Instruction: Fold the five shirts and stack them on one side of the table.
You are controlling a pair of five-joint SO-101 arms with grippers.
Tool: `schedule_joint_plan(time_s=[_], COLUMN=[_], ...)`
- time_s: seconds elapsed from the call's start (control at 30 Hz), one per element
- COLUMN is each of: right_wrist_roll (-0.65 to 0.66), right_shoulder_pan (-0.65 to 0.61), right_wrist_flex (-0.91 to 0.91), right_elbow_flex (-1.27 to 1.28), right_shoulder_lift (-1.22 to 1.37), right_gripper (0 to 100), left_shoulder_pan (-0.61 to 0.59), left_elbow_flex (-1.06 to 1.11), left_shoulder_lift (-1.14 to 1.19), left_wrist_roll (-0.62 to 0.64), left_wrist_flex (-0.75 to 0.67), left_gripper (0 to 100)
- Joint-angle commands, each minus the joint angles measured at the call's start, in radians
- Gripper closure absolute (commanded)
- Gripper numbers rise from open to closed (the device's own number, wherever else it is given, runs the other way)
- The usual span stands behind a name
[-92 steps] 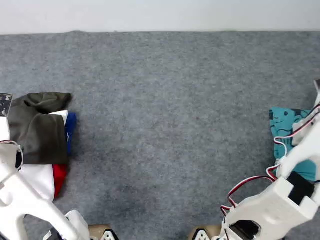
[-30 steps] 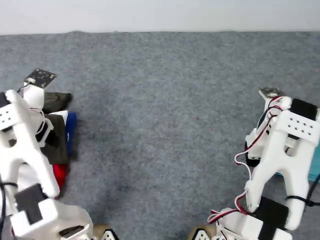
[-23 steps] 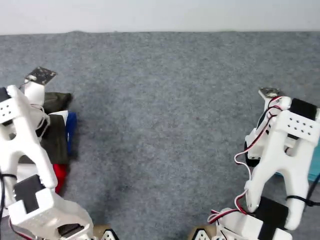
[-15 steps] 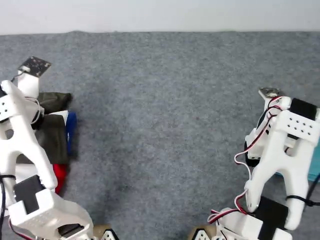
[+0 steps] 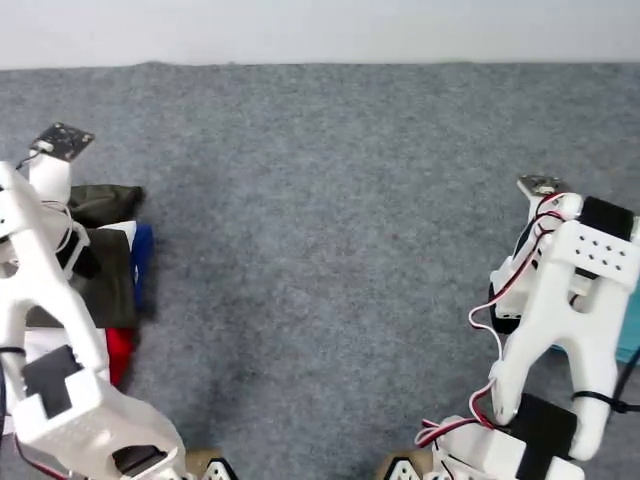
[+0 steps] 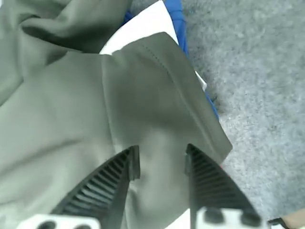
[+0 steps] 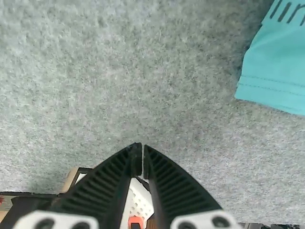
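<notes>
A stack of shirts lies at the table's left side: an olive-green shirt point(image 5: 105, 250) on top, with white point(image 5: 120, 229), blue point(image 5: 144, 252) and red point(image 5: 119, 350) layers under it. My left gripper point(image 6: 159, 155) hangs open just above the olive-green shirt point(image 6: 95, 114), nothing between its fingers. The white layer point(image 6: 143, 21) and blue layer point(image 6: 178, 21) peek out past the olive edge. A teal shirt point(image 7: 279, 71) lies at the table's right edge, partly hidden behind the right arm in the high view point(image 5: 630, 340). My right gripper point(image 7: 142, 148) is shut over bare carpet beside the teal shirt.
Grey carpet point(image 5: 330, 220) covers the table, with wide free room between the two arms. A white wall point(image 5: 320, 30) runs along the far edge. The arm bases point(image 5: 300, 465) stand at the near edge.
Both arms moved inward in the high view since the oldest frame. Over the last second the left arm has shifted left over the stack; the right arm has kept still.
</notes>
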Motion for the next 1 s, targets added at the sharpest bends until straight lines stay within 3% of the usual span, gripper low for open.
schedule_joint_plan(time_s=[0.0, 0.13, 0.27, 0.43, 0.7, 0.87, 0.97], right_wrist_roll=[-0.011, -0.011, -0.011, -0.011, -0.011, -0.011, -0.011], right_shoulder_pan=[-0.005, -0.005, -0.005, 0.035, 0.159, 0.162, 0.160], right_wrist_flex=[0.041, 0.041, 0.041, 0.041, 0.041, 0.041, 0.041], right_elbow_flex=[-0.009, -0.009, -0.009, -0.011, -0.012, -0.012, -0.012], right_shoulder_lift=[-0.041, -0.041, -0.041, -0.041, -0.041, -0.042, -0.042], right_gripper=[99.0, 99.0, 99.0, 99.0, 99.0, 99.0, 99.0], left_shoulder_pan=[0.002, -0.002, 0.025, 0.061, 0.189, 0.242, 0.242], left_elbow_flex=[-0.019, -0.035, -0.035, -0.038, -0.051, -0.047, -0.047], left_shoulder_lift=[0.049, 0.100, 0.120, 0.034, -0.325, -0.463, -0.488], left_wrist_roll=[0.015, 0.064, 0.012, -0.006, 0.000, 0.118, 0.123], left_wrist_flex=[-0.023, -0.023, -0.023, -0.017, -0.049, -0.153, -0.201], left_gripper=[83, 87, 98, 99, 99, 99, 99])
